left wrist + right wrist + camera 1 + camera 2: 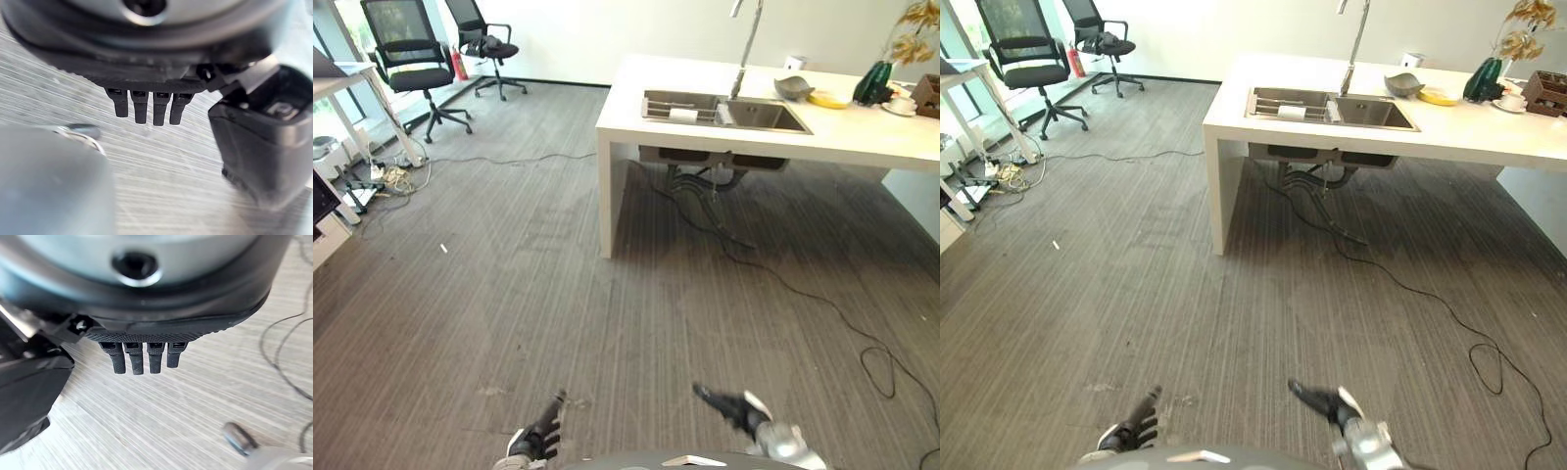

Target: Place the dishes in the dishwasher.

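A white desk (862, 137) with a sunken stainless-steel double sink (724, 110) was seen at the far right of the room, well apart from the robot. On the desk, just right of the sink and its tall chrome tap (745, 44), a grey shallow bowl (793, 87) was set beside a yellow plate (827, 99). Farther right a white cup on a saucer (902, 105) stood near a dark green vase (873, 83). A white roll-like object (683, 116) lay in the left basin; what it was could not be told. No dishwasher was made out.

Both hands were held low at the near edge, over the grey striped carpet floor (529, 294). The left hand (540, 438) and the right hand (734, 406) were each seen with fingers (143, 357) straight and relaxed, and nothing was held in either; the same was shown for the left fingers (146, 105) in the left wrist view.

The task was judged not yet begun, the dishes being far from reach. The bowl and plate were judged to be stiff, probably ceramic, smooth and breakable, and moderately light. A hold at the rim, thumb above and fingers beneath, was judged best, one piece at a time. The cup was judged better lifted off its saucer by its body, since the saucer could slide. Two black office chairs (416, 69) stood at the far left.
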Controlling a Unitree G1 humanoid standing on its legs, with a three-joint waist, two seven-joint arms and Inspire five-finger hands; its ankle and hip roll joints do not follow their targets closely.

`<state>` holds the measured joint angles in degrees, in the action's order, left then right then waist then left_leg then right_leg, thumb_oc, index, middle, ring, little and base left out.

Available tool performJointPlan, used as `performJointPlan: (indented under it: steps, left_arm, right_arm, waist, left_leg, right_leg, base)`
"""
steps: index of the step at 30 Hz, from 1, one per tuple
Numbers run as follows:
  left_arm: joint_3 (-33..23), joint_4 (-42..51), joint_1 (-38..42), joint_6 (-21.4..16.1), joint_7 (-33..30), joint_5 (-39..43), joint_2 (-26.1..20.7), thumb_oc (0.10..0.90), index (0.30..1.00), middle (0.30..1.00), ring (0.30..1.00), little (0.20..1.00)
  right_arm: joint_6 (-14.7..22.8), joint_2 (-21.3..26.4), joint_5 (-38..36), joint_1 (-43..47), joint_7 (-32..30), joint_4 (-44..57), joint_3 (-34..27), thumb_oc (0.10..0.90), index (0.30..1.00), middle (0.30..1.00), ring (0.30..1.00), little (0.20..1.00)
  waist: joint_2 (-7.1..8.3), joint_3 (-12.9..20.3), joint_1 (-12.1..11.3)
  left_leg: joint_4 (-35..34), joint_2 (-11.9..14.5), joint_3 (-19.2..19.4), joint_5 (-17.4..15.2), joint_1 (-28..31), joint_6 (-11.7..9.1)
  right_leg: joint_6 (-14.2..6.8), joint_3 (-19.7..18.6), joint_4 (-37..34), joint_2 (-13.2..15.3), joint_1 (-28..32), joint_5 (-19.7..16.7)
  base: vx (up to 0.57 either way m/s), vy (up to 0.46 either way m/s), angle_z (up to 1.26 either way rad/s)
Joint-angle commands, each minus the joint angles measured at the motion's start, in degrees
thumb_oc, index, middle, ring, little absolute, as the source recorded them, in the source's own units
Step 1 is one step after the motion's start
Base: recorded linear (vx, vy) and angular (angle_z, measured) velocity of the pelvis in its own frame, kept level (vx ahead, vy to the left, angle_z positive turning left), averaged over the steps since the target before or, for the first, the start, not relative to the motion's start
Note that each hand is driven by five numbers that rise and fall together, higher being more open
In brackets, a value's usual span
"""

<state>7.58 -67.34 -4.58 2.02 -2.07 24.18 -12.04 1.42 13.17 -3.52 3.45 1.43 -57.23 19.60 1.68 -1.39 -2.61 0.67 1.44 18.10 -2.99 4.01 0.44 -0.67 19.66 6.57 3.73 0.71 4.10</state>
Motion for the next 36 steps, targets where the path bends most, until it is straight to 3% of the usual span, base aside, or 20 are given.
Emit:
performJointPlan:
  steps: [1, 9, 21, 36]
  left_arm:
    - [0.23, 0.67, 4.39, -1.94, 0.29, -0.14, 4.72, 0.800, 0.900, 0.900, 0.900, 0.900]
    - [0.66, 1.01, 4.55, -2.21, -0.27, -2.02, 4.45, 0.800, 0.900, 0.900, 0.900, 0.900]
    - [4.77, 5.98, 4.50, -3.32, 1.45, -9.27, 1.88, 0.800, 0.900, 0.900, 0.900, 0.900]
    - [2.07, 4.73, 4.92, -3.17, 0.50, -8.34, 1.06, 0.800, 0.900, 0.900, 0.900, 0.900]
  right_arm:
    - [0.89, -0.26, -1.53, 1.93, 0.64, -1.82, 1.80, 0.800, 0.900, 0.900, 0.900, 0.900]
    - [1.33, -1.68, -7.06, 0.46, 1.25, -1.52, 0.94, 0.800, 0.900, 0.900, 0.900, 0.900]
    - [1.32, -0.92, -8.44, -1.76, 1.88, -7.24, -2.10, 0.800, 0.900, 0.900, 0.900, 0.900]
    - [1.10, 0.72, -9.81, -1.36, 2.43, -8.81, -5.04, 0.800, 0.900, 0.900, 0.900, 0.900]
  waist:
    - [-0.21, -2.39, 0.56]
    - [-0.35, -2.35, 0.63]
    - [-1.05, -2.80, 1.68]
    - [-2.03, -2.80, 2.67]
  left_leg:
    - [-5.67, 1.59, 3.41, 6.08, 2.74, -4.31]
    - [-5.67, 1.67, 3.46, 5.98, 3.07, -4.40]
    - [-5.67, 1.61, 3.46, 5.85, 3.20, -4.45]
    - [-5.67, 1.29, 4.12, 5.63, 3.61, -4.36]
  right_leg:
    - [-5.77, 1.91, -10.82, 0.36, 6.64, -6.41]
    - [-5.62, 1.84, -10.85, 0.28, 7.03, -6.11]
    - [-5.57, 1.77, -10.84, 0.44, 7.08, -6.11]
    - [-5.37, 1.57, -10.55, 0.28, 7.03, -5.64]
  base:
    - [0.02, -0.003, 0.04]
    - [0.01, 0.003, 0.02]
    - [0.00, 0.002, -0.01]
    - [0.00, -0.004, -0.02]
